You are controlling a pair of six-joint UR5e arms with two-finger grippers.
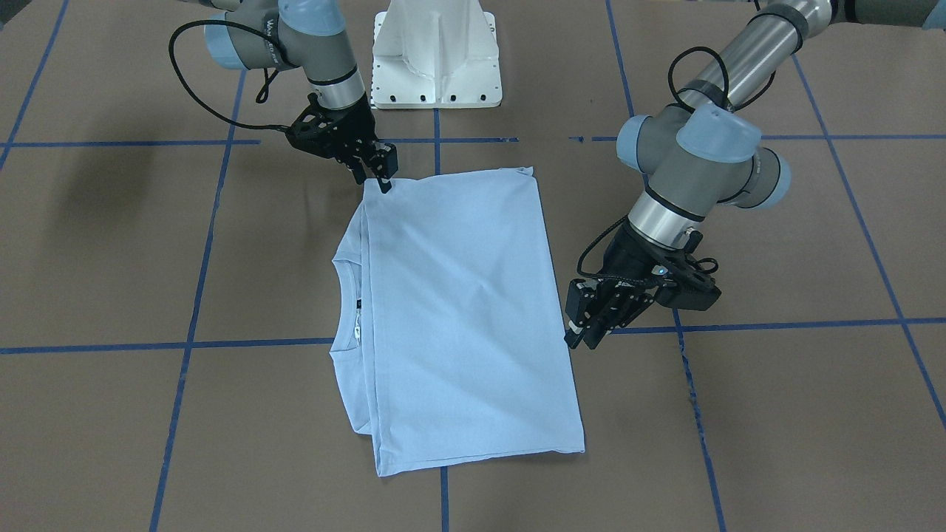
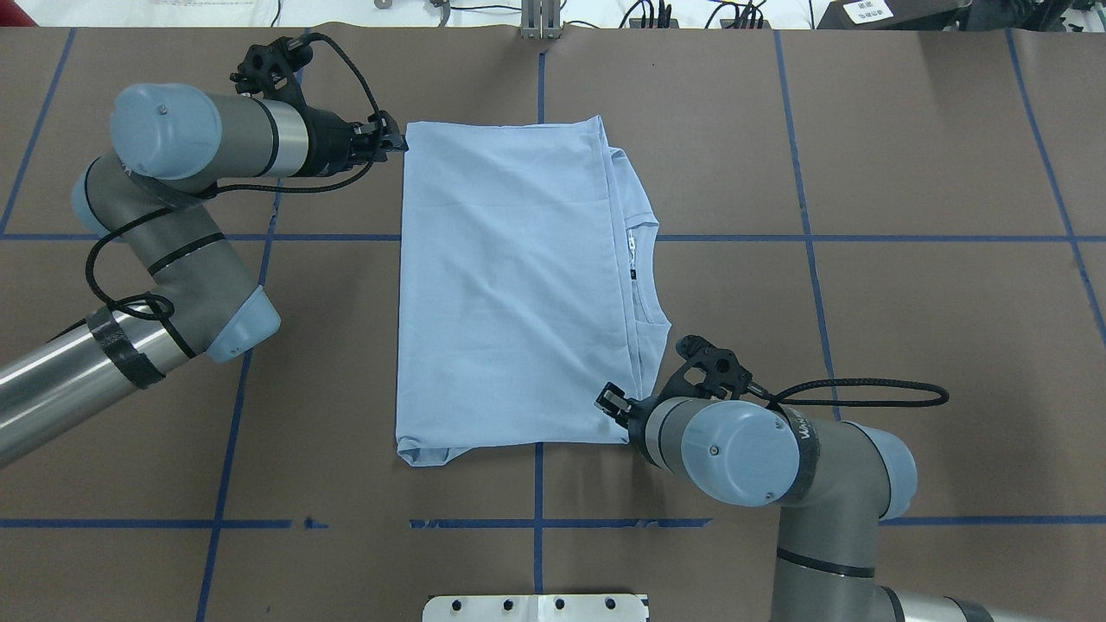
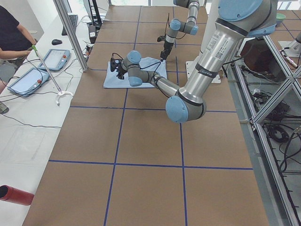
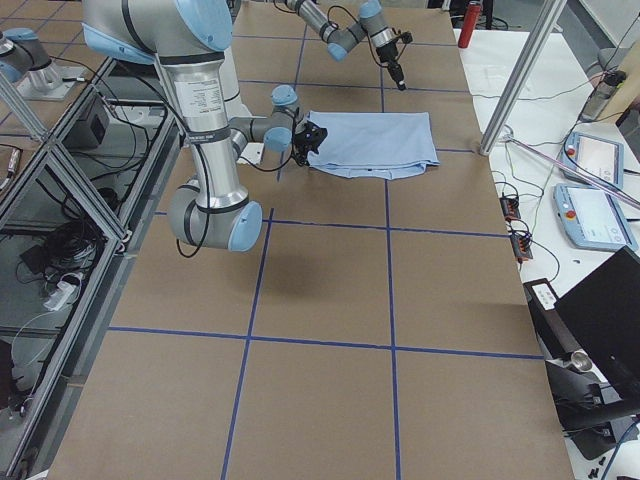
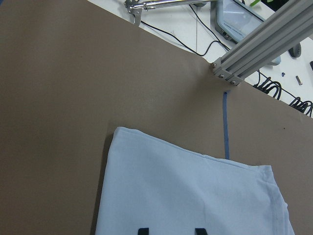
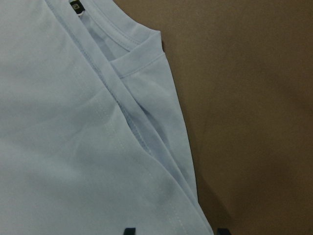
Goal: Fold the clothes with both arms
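Observation:
The clothes are one light blue T-shirt (image 1: 458, 310) (image 2: 510, 285), folded into a rectangle flat on the brown table. Its ribbed collar (image 2: 646, 272) and neck label (image 6: 77, 6) show along one side edge. My left gripper (image 2: 393, 142) (image 1: 584, 336) hovers open at the shirt's far corner; its wrist view shows that corner (image 5: 146, 161) below two spread fingertips (image 5: 142, 230). My right gripper (image 2: 613, 402) (image 1: 380, 174) stands open at the near corner on the collar side, over the layered edge (image 6: 146, 132). Neither holds cloth.
The white pedestal base (image 1: 436, 59) (image 2: 536, 607) stands at the robot's side of the table. Blue tape lines (image 2: 536, 484) grid the brown surface. An aluminium post (image 5: 264, 44) and cables border the far edge. A person (image 3: 14, 37) sits by tablets (image 3: 51, 59).

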